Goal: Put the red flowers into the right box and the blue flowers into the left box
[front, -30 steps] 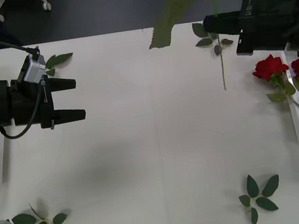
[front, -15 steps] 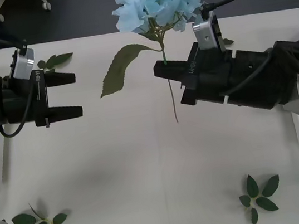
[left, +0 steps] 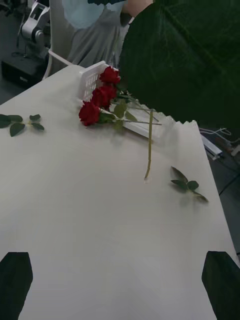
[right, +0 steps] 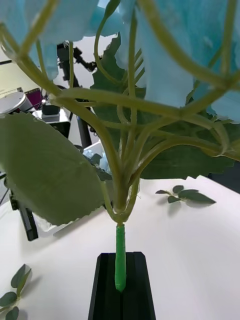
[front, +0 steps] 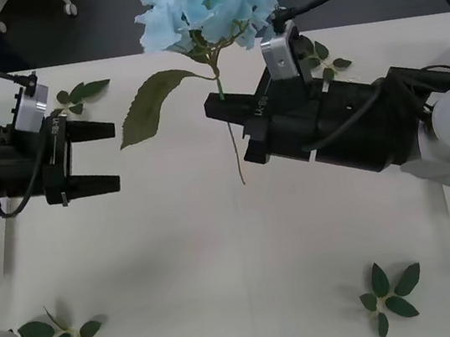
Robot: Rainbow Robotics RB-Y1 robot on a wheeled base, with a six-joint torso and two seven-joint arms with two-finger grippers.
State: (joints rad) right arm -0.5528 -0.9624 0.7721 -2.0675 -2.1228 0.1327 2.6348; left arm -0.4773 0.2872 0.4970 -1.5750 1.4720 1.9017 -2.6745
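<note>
**Right pincer holds blue flower above table; left pincer spread and waiting**

Right pincer (front: 222,118): clenched on the thin green stem of a blue flower (front: 205,6), over the far half of the table (front: 221,254), roughly mid-width. Stem upright, its lower end hanging free below the fingers, clear of the table surface. Pale-blue cluster sits high above the pincer, past the table's far edge in the front view. One broad green leaf (front: 148,108) droops from the stem toward the left pincer. In the right wrist view the stem (right: 120,260) runs down into the black closed fingers, branching stalks and blue petals (right: 165,65) above.

Left pincer (front: 105,157): fingers spread apart, nothing between them, near the table's left edge, pointing toward the held flower. Well apart from the stem; the drooping leaf tip comes near it.

Red flowers (left: 100,97): in the left wrist view, three deep-red blooms lie at the white right box (left: 92,80) on the table's right edge, blooms at its rim, stems trailing across it. Whether they lie fully inside, cannot tell.

Loose leaf sprigs on the table: one near the far-left corner (front: 82,92), one at the near-left (front: 59,336), one at the near-right (front: 388,297), one behind the right arm by the far edge (front: 318,57).
</note>
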